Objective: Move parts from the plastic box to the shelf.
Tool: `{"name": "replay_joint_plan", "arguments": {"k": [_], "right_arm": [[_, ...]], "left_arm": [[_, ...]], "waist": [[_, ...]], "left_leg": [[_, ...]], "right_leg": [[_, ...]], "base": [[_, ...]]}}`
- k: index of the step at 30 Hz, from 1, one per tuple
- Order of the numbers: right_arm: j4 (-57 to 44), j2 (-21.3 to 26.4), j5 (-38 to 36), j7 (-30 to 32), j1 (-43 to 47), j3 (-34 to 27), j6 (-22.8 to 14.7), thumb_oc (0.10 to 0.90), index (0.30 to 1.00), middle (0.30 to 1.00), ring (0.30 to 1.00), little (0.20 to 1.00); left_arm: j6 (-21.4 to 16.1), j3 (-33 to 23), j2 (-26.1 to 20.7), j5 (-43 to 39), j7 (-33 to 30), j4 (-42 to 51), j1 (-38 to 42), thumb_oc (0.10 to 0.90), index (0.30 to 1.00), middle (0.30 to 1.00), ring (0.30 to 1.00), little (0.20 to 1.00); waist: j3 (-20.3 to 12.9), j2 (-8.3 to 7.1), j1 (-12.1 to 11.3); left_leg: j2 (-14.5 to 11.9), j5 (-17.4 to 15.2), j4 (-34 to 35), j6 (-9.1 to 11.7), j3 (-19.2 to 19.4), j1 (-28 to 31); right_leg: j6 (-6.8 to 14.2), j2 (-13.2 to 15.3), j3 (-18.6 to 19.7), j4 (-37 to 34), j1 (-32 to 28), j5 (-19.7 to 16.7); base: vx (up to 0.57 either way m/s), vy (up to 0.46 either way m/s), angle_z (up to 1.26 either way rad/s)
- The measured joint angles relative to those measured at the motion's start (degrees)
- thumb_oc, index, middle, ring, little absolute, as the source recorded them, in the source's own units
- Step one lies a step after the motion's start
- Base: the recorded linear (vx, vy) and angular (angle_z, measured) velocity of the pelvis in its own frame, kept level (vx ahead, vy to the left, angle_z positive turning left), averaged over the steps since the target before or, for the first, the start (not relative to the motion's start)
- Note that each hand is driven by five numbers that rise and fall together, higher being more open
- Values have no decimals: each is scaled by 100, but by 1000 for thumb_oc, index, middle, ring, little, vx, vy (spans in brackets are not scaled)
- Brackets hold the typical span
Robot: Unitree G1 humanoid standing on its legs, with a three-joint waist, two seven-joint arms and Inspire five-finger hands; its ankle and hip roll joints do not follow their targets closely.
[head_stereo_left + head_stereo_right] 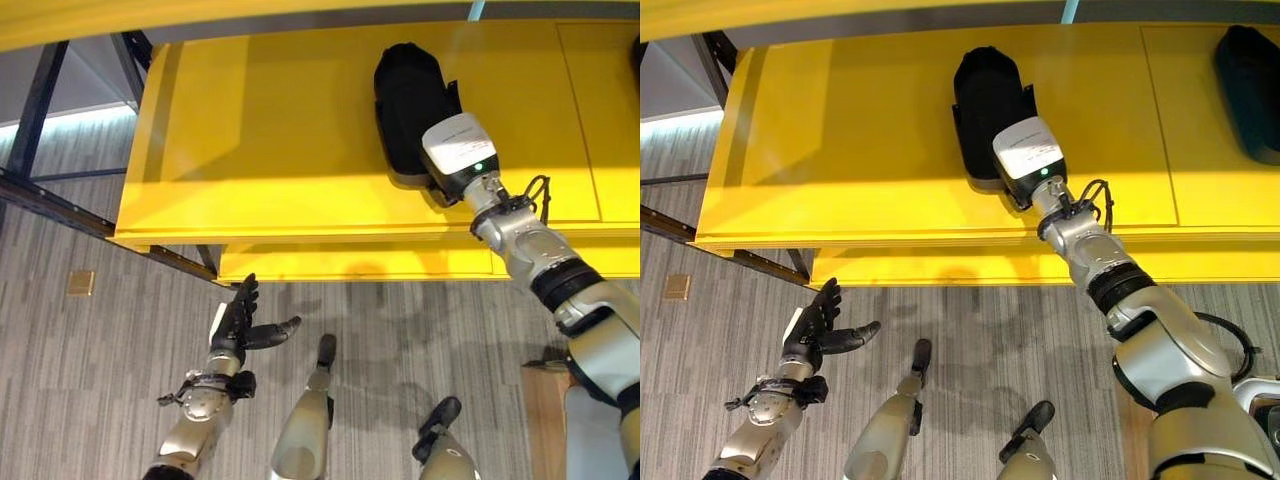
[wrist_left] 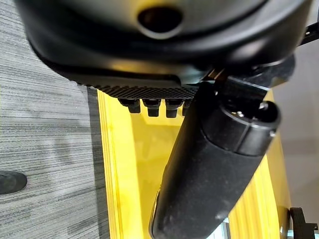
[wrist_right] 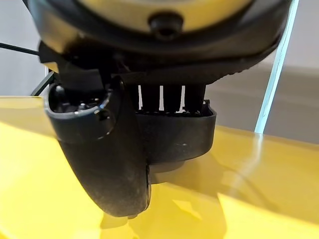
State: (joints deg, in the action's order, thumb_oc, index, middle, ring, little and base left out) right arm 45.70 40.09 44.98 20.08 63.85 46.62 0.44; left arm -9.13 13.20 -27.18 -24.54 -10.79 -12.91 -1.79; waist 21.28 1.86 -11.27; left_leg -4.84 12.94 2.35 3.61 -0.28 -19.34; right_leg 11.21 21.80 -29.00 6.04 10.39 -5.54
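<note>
Carpet floor (image 1: 90,400) lies nearest, where the left hand (image 1: 235,322) hangs low with fingers spread, holding nothing. Beyond it, just above the yellow shelf (image 1: 260,130), the right hand (image 1: 1015,115) holds a black part (image 1: 985,95); its fingers seem curled over the part's edge. Farther right rests another dark part (image 1: 1252,90).

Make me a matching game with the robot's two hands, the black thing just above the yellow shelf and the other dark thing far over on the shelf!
Things:
1. left hand
2. right hand
3. black moulded plastic part
4. second dark part

Places or states:
A. at the right end of the yellow metal shelf, apart from the rest
B. open, hanging above the grey floor
C. held just above the shelf by a hand
D. reaching over the shelf, holding the part

Pairs: 1-B, 2-D, 3-C, 4-A
</note>
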Motion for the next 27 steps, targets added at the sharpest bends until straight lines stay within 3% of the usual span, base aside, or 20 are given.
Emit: {"name": "replay_joint_plan", "arguments": {"k": [6,11,14,27], "right_arm": [[144,724,175,-96,26,-20,465,400,300,300,300,300],[251,1088,172,-122,23,-75,673,400,300,300,300,300],[425,1105,168,-131,23,-122,706,400,300,300,300,300],[748,933,146,-127,-40,-189,693,400,300,300,300,300]], "left_arm": [[1,-15,-131,0,-12,-3,1,900,1000,1000,1000,1000],[1,-42,-129,0,-10,-6,0,900,1000,1000,1000,1000],[1,-66,-123,0,-4,-7,43,900,1000,1000,1000,1000],[-6,-131,-115,0,-12,-65,97,900,1000,1000,1000,1000]], "waist": [[96,-157,14],[105,-163,84],[107,-159,170],[128,-128,143]], "left_leg": [[21,15,10,-35,30,1],[-4,19,8,-30,64,72],[-21,-9,12,-39,58,118],[-16,-68,8,17,121,187]], "right_leg": [[-24,-13,-2,-85,-23,-56],[6,-90,-10,-256,-138,-122],[3,-118,-45,-326,-229,-114],[28,-129,-13,-407,-292,-143]], "base": [[-1,0,-1],[-9,-1,-5],[43,-13,2],[-12,3,-2]]}}
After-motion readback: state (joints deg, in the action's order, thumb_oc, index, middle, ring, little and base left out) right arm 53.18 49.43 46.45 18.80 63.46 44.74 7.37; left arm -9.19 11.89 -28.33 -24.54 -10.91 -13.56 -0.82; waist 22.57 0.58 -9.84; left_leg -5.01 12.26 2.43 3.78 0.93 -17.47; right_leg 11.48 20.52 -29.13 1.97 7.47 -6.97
